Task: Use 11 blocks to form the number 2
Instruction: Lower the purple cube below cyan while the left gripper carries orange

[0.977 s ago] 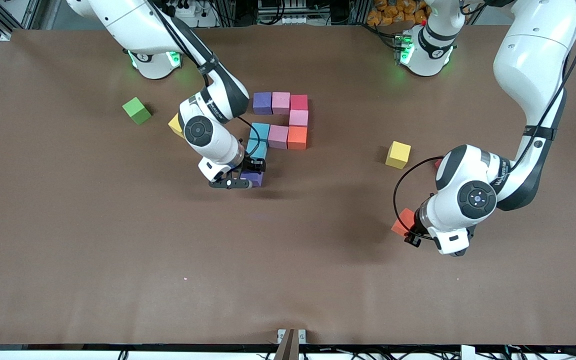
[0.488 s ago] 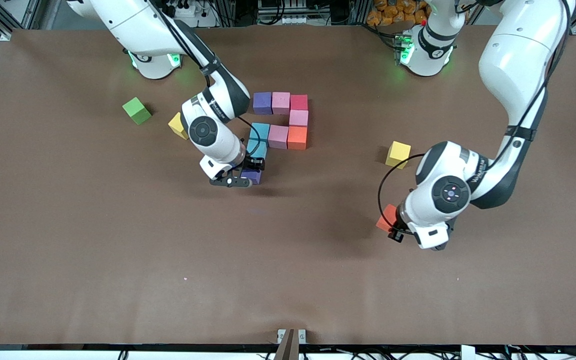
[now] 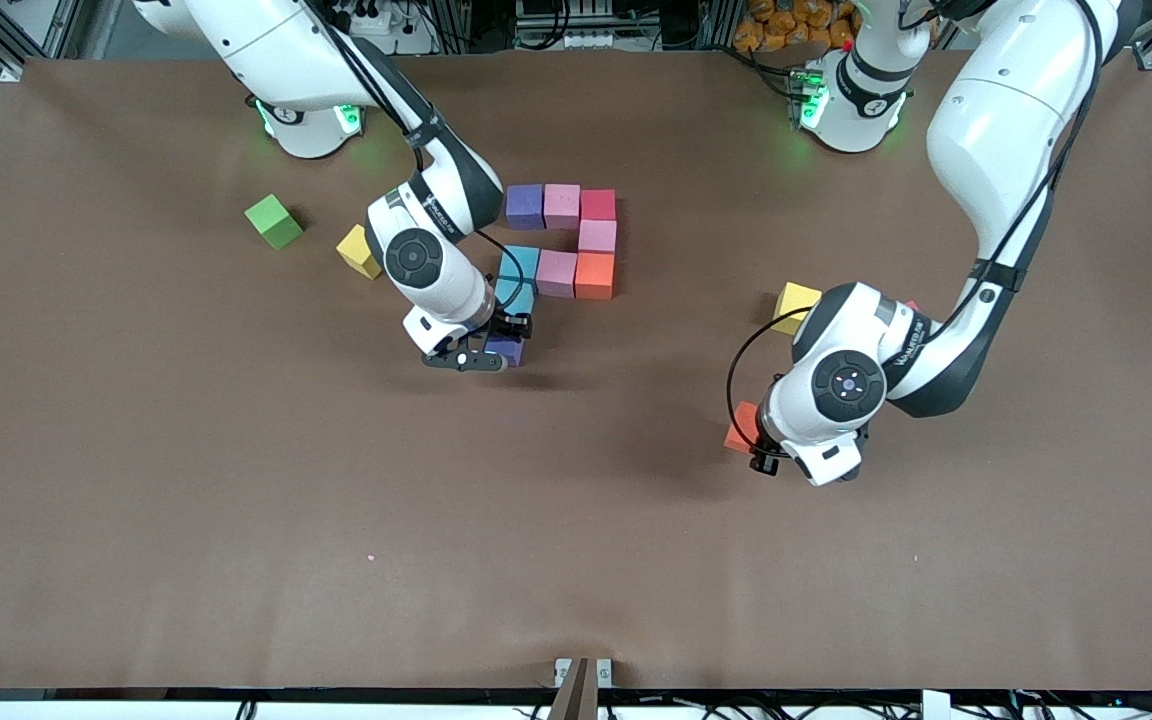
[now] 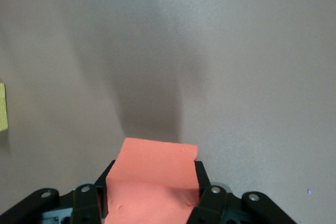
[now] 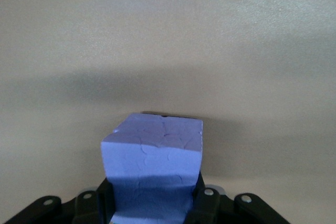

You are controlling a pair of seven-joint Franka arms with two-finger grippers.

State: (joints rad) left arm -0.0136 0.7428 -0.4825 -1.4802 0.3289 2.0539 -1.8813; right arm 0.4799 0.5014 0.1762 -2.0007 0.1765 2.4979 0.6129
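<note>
While my right gripper (image 3: 496, 352) has its jaws clamped on a purple block (image 5: 153, 169) at the lower end of the half-built figure (image 3: 576, 245), my left gripper (image 3: 758, 452) carries an orange block (image 4: 153, 182) pinched between its jaws, over the tabletop (image 3: 236, 520) at about four o'clock from that figure. Being matte foam, these cubes should be light and slightly squashy, so I'd hold flat opposite faces gently.

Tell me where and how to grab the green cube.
Grip the green cube across two opposite vertical faces, coming straight down from above. It sits alone on the table, flat on its base and turned slightly askew, so turn the jaws to match its faces. All its sides look free.
</note>
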